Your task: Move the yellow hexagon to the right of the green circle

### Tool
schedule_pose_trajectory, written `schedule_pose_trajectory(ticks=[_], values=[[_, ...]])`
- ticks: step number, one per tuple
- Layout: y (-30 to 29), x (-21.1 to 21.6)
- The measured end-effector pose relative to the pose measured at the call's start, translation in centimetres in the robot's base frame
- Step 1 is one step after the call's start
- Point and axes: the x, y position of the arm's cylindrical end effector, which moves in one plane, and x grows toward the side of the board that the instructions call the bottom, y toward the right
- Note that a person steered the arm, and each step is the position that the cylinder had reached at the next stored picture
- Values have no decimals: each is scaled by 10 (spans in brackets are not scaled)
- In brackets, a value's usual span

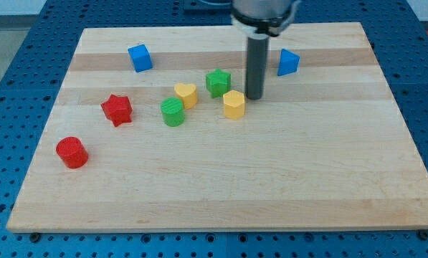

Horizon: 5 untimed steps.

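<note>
- Lower left of the frame: a red cylinder (72, 152) sits alone near the left edge of our wooden board (221, 193), well apart from the other blocks.
- Up and to the right of it: a red star (117, 109) stands left of centre.
- Upper left: a blue cube (140, 57) rests near the board's top edge, apart from everything else.
- Centre: the green circle (173, 112), a short round block, sits just beside a yellow heart (186, 94), which lies up and to its right; we cannot tell whether they touch.
- Just right of the heart: a green star-like block (218, 82).
- Centre, slightly right: the yellow hexagon (234, 104) lies below and right of that green block, and to the right of the green circle with a gap between them.
- Next: our dark rod comes down from the top of the frame, and my tip (254, 97) meets the board just beside the hexagon's upper right; contact cannot be told. We carry no fingers, so nothing is grasped.
- Upper right: a blue triangle (287, 62) stands just right of the rod.
</note>
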Motion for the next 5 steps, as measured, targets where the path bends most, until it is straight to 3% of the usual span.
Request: schedule_pose_trajectory(ticks=[1,2,3,4,5], values=[[42,20],[17,48],[-23,38],[-10,23],[-34,10]])
